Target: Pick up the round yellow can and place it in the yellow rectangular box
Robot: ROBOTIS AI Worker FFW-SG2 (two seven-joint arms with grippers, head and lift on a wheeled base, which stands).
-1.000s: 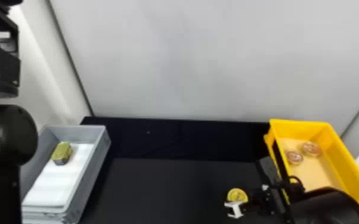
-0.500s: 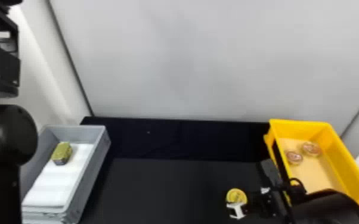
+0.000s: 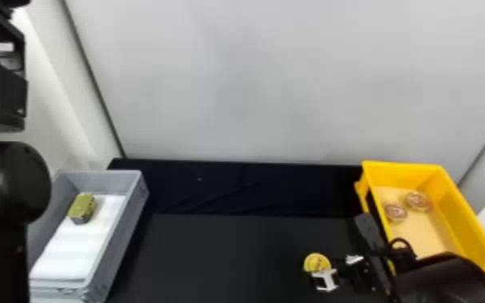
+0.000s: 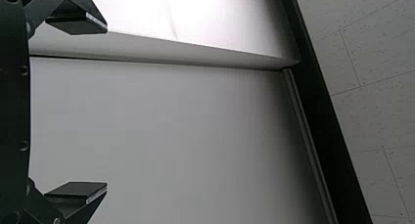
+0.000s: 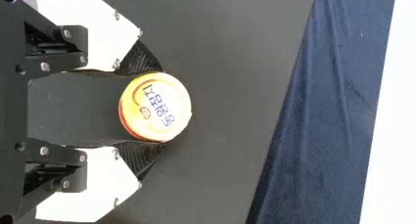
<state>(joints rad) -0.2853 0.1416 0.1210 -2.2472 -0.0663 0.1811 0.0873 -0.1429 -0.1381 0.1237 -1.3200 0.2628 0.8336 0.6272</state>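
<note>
One round yellow can (image 3: 317, 262) is at the lower right of the head view's frame, its yellow lid facing up with dark lettering and a small reddish mark on it. The right pincer (image 3: 328, 266) has closed in on the can from two opposite sides; its dark ridged pads (image 5: 142, 60) sit against the can's edge, parted by the can's own width. Whether the can rests on the black worktop (image 3: 229, 258) or is just off it, I cannot tell. The right arm (image 3: 447, 278) comes in from the lower right, overlapping the near part of the yellow rectangular box (image 3: 407, 165). Inside that box, at the right of the frame, two round containers (image 3: 419, 200) (image 3: 395, 212) lie near each other on a pale bottom. A dark cloth (image 3: 253, 187) runs behind the worktop, below a light grey wall (image 3: 245, 80). At the lower left, a grey box (image 3: 133, 209) holds a white liner (image 3: 70, 250) with an olive-green block-shaped item (image 3: 81, 207) on it. The left arm (image 3: 8, 181) is parked at the left edge; the left wrist view shows its pincer (image 4: 105, 106) spread wide, with nothing between the fingers.
</note>
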